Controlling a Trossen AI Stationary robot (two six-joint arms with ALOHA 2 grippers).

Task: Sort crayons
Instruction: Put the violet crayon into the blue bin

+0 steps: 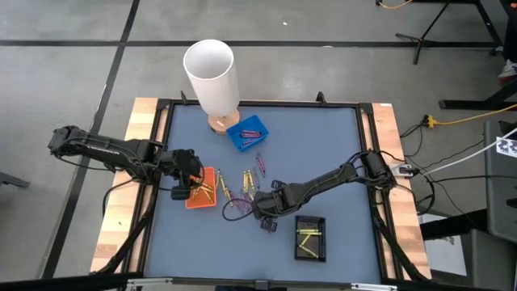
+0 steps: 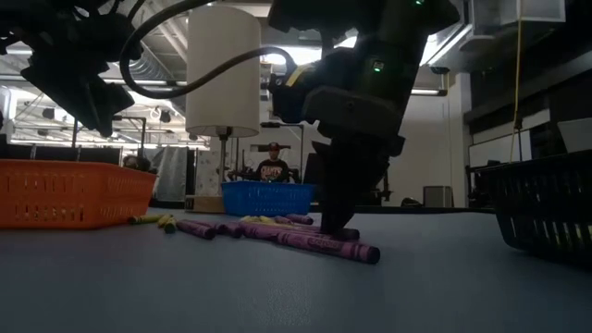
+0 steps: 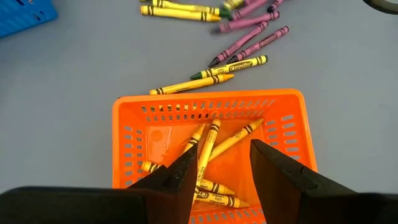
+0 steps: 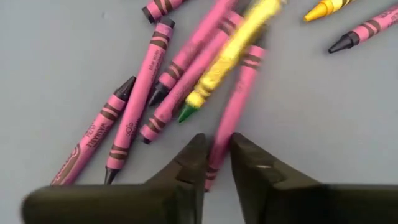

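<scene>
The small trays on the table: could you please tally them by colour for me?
Blue tray: 1
Orange tray: 1
Black tray: 1
Total: 3 trays

This is a robotics lab or workshop, not a home. A wood-edged work table with a grey-blue mat (image 1: 323, 153) stands on a bare grey concrete floor marked with dark tape lines (image 1: 121, 40). Yellow and black cables (image 1: 468, 120) trail beside it. Exposed ceiling ducts and strip lights (image 2: 166, 46) show behind, where a seated person (image 2: 273, 166) is visible.
</scene>
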